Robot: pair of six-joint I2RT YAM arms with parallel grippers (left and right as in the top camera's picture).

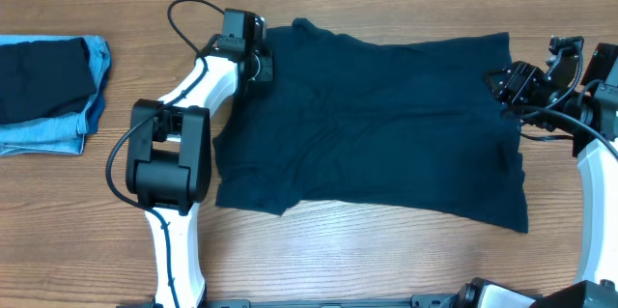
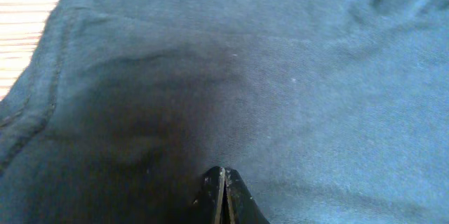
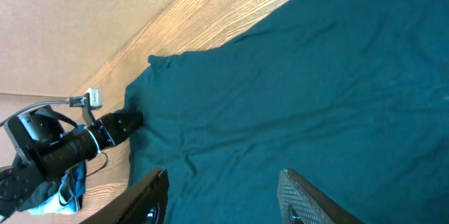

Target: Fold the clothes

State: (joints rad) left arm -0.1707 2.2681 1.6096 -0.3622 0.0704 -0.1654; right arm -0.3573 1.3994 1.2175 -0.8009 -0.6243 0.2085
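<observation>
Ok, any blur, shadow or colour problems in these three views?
Overhead: sharp and evenly lit, the navy shirt reading dark. Left wrist: soft close-up, a shadow on the cloth ahead of the left hand, table corner washed out. Right wrist: shirt tinted teal, the right hand cropped at the bottom edge.

Showing plain dark navy across shirt (image 1: 377,125), looking teal in right wrist view. Showing dark navy on folded piece (image 1: 43,76), light blue on denim (image 1: 58,136). Showing light brown wood grain on bench (image 1: 367,260). Showing white arm links (image 1: 203,81), black joints (image 1: 169,158), black left pincer (image 2: 223,196), black right pincer (image 3: 224,196).
</observation>
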